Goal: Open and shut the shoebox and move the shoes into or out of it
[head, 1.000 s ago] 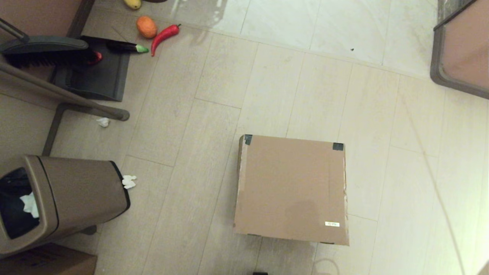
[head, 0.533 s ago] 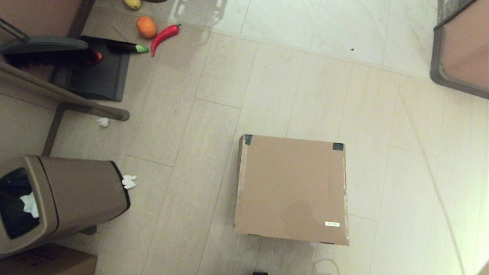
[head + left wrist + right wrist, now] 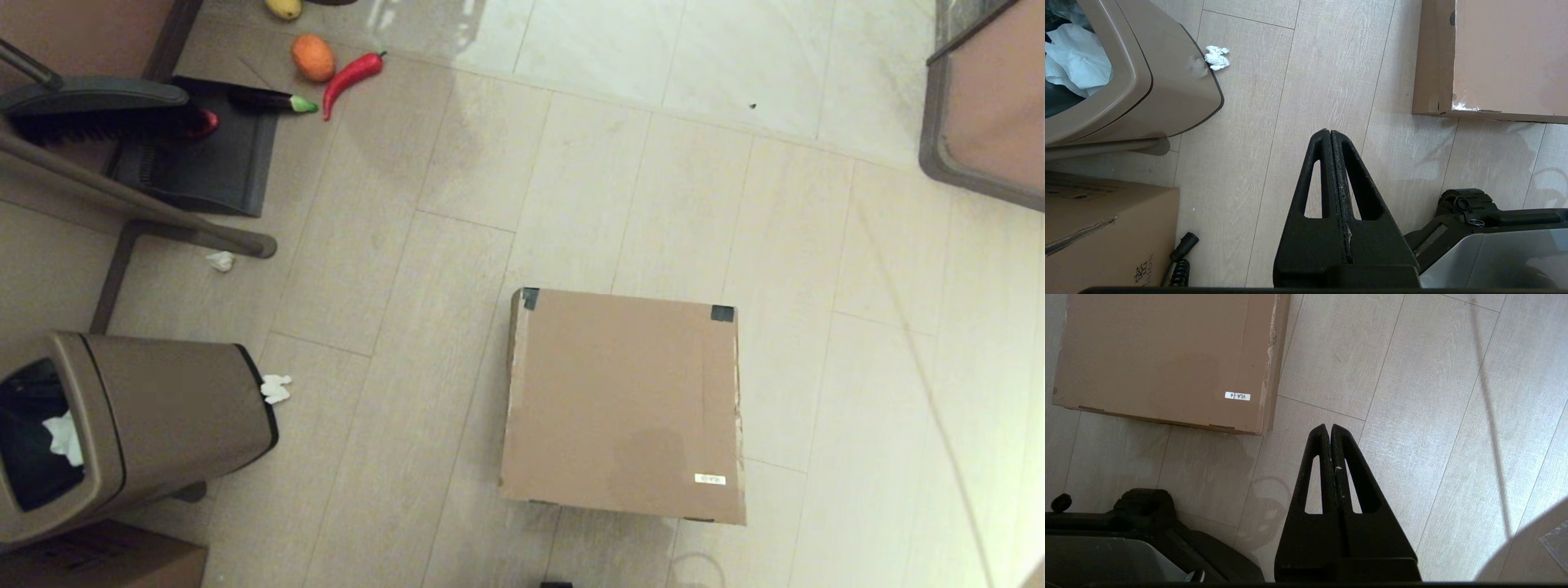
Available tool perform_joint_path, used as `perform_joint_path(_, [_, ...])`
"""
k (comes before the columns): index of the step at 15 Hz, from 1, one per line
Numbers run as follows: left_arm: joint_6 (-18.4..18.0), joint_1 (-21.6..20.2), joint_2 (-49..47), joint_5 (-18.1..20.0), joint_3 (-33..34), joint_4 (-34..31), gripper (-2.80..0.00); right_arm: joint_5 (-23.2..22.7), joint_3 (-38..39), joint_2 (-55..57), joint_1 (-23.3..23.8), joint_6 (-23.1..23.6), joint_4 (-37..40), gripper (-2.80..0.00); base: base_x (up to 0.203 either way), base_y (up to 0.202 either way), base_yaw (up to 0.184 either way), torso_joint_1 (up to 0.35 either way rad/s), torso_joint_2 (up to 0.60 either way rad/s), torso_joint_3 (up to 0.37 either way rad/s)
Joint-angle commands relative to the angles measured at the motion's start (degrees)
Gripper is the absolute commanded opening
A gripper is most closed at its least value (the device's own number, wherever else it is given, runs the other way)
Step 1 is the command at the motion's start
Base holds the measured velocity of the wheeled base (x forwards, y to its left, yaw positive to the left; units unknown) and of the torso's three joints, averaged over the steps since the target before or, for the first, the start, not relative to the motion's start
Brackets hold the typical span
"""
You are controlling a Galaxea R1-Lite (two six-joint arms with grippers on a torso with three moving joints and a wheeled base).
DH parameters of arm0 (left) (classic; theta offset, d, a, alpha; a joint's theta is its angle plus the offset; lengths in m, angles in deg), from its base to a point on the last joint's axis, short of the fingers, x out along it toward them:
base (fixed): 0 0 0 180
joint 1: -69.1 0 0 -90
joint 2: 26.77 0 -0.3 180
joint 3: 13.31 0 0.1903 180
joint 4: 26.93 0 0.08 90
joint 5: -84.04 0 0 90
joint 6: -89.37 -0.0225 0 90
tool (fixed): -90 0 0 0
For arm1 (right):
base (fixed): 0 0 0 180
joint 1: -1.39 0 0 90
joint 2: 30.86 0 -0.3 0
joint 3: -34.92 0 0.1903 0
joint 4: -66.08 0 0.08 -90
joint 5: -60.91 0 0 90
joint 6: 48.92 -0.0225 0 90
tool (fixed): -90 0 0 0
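With fingers pressed together, the left gripper (image 3: 1330, 132) and right gripper (image 3: 1329, 426) hang off the closed shoebox's (image 3: 624, 404) two near corners, one either side, neither clearly nearer, shoes unseen.

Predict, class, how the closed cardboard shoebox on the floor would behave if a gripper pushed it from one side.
The shoebox is broad, flat and low, so it would probably slide, not tip. Its thin cardboard with frayed edges may dent under a narrow push. The smooth floor tiles suggest little drag.
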Motion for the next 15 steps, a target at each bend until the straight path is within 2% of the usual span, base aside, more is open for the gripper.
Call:
perform_joint_path(1, [0.0,-0.02,-0.22,-0.04,-0.01,-0.03,-2.8,0.07,0.0,0.13,-0.02,-0.07,0.02,-2.8,0.0,0.0,0.0,0.0,0.0,0.0])
perform_joint_path(15, [0.0,-0.02,-0.22,-0.04,-0.01,-0.03,-2.8,0.16,0.09,0.13,0.02,-0.42,-0.15,-2.8,0.0,0.0,0.0,0.0,0.0,0.0])
